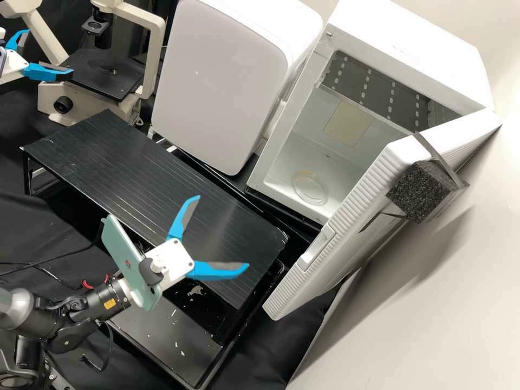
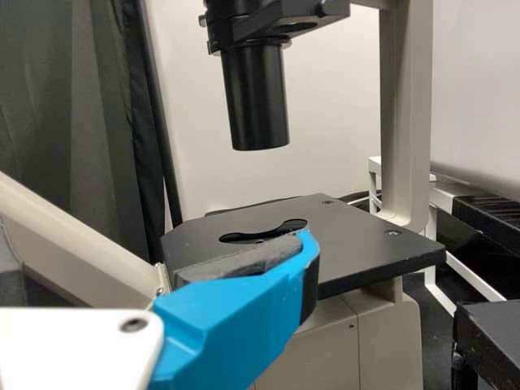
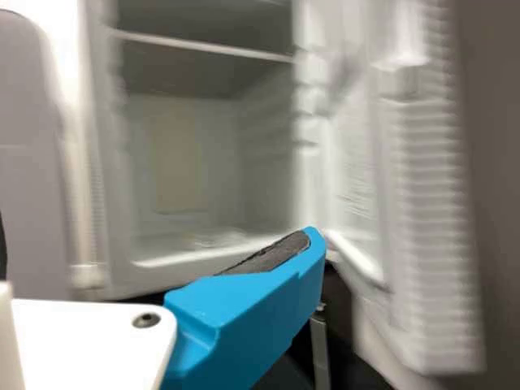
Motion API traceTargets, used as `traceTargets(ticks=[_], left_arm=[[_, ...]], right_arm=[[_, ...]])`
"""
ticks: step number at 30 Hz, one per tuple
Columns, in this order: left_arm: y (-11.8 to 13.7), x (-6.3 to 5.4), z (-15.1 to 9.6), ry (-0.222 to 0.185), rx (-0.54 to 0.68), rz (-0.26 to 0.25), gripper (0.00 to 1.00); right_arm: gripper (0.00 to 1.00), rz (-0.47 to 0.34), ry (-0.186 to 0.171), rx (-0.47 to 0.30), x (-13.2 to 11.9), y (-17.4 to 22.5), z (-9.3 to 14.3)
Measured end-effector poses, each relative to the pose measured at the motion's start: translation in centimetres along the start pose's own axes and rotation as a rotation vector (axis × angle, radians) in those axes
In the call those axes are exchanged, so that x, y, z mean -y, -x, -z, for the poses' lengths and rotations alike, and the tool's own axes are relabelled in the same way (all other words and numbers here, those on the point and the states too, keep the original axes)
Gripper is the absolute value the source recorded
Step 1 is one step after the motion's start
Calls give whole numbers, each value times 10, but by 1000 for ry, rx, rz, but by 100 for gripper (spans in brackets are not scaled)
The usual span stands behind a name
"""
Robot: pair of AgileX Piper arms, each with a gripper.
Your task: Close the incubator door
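incubator door (image 1: 349, 241) stands wide open at the right of the scene, swung out toward the wall (image 1: 433, 292), so you have the whole closing left to do, as far as you can judge. your right gripper (image 1: 223, 232), nearer and to the left, has its blue fingers spread, grasping nothing, and is apart from the door. your left gripper (image 1: 50, 51), at the far left by the microscope (image 1: 111, 70), is likewise released and empty. you likely need to get round the free edge, then push the door leftward until it meets the incubator (image 1: 411, 40).
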Motion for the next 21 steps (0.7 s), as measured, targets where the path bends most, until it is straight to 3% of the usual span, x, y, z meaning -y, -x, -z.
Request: traceTargets(ticks=[5,12,21], left_arm=[[0,0,0,0,0,0,100],[0,0,0,0,0,0,100],[0,0,0,0,0,0,100]], right_arm=[[100,-60,-39,170,-18,1,-30],[100,-98,-77,268,-37,-17,-61],[100,-150,-32,316,-49,-35,-81]])
